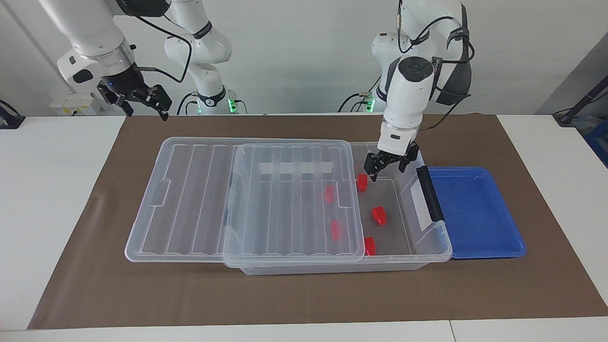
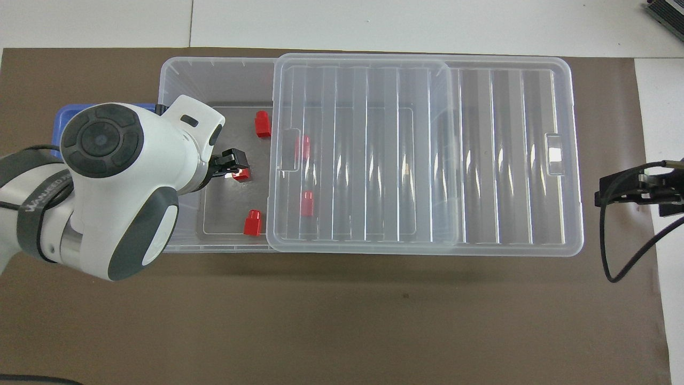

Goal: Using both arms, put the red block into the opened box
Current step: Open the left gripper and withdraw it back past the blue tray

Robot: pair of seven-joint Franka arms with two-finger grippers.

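Note:
The clear box [image 1: 430, 243] lies across the mat, and its ribbed lid [image 1: 199, 199] is slid toward the right arm's end, so the end by the black handle [image 1: 430, 192] is uncovered. Several red blocks lie in the box: three on the bare floor [image 1: 378, 215] [image 1: 362, 182] [image 1: 369, 246] and two under the lid [image 1: 329, 194]. My left gripper [image 1: 387, 168] hangs open and empty above the uncovered end. In the overhead view the left gripper [image 2: 235, 166] partly covers one red block [image 2: 243, 175]. My right gripper [image 1: 142, 102] waits open in the air over the mat's corner.
A blue tray [image 1: 475, 209] sits against the box's handle end, toward the left arm's end of the table. The brown mat [image 1: 304, 294] covers the table's middle. The right arm's cable [image 2: 606, 251] hangs over the mat's edge.

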